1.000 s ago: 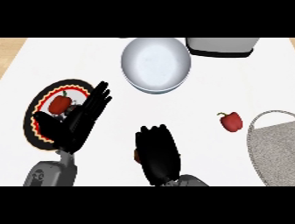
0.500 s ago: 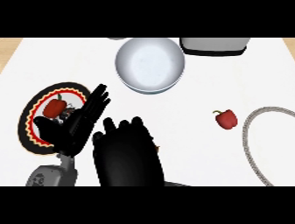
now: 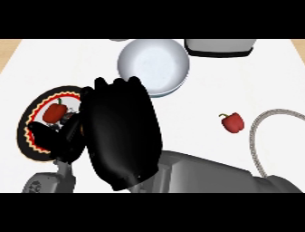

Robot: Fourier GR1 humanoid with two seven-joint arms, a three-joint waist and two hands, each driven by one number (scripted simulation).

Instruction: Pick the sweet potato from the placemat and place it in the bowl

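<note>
We find the right hand (image 3: 122, 136) at the centre of the view, its back towards us. Its fingers are straight and close together, pointing to 12 o'clock, and it holds the sweet potato, hidden beneath it. Its grey forearm (image 3: 208, 174) enters from 5 o'clock.

A red pepper lies on the round black placemat (image 3: 38, 104) at 9 o'clock, apart from the right hand.

The left hand (image 3: 48, 136) sits over the placemat at 8 o'clock, just below the red pepper. The right hand largely covers it, and we cannot tell how far it is open or whether it touches the red pepper.

The bowl (image 3: 153, 63) stands at 12 o'clock with nothing in it. The right hand's fingertips show over its near rim.

Another red pepper (image 3: 232, 123) lies on the white counter (image 3: 202, 99) at 3 o'clock, beside the grey rim of a round mat (image 3: 253, 140).
</note>
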